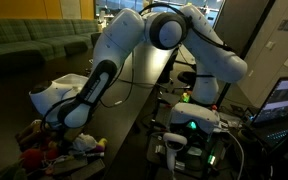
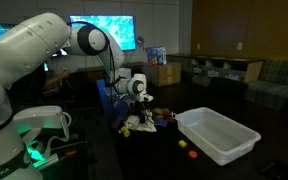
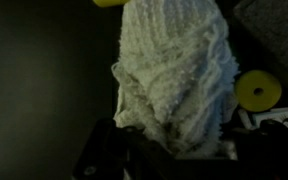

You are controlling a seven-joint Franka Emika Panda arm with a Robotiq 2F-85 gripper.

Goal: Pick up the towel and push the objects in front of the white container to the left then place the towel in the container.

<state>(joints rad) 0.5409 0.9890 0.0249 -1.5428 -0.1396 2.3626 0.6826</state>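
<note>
My gripper (image 2: pixel 136 100) is shut on a white knitted towel (image 3: pixel 174 75), which fills the middle of the wrist view and hangs down from the jaws. In an exterior view the towel (image 2: pixel 131 122) hangs over a pile of small objects (image 2: pixel 156 120) on the dark table, to the left of the white container (image 2: pixel 220 135). Two small objects (image 2: pixel 191 152) lie just in front of the container. In an exterior view the gripper (image 1: pixel 60 125) is low over the cluttered objects (image 1: pixel 46 152), near the white container (image 1: pixel 56 95).
A yellow round object (image 3: pixel 257 91) lies beside the towel in the wrist view. A blue box (image 2: pixel 106 100) stands behind the gripper. Sofas (image 1: pixel 34 45) and a lit screen (image 2: pixel 102 30) are in the background. Robot base equipment with green lights (image 1: pixel 191 125) stands near the table.
</note>
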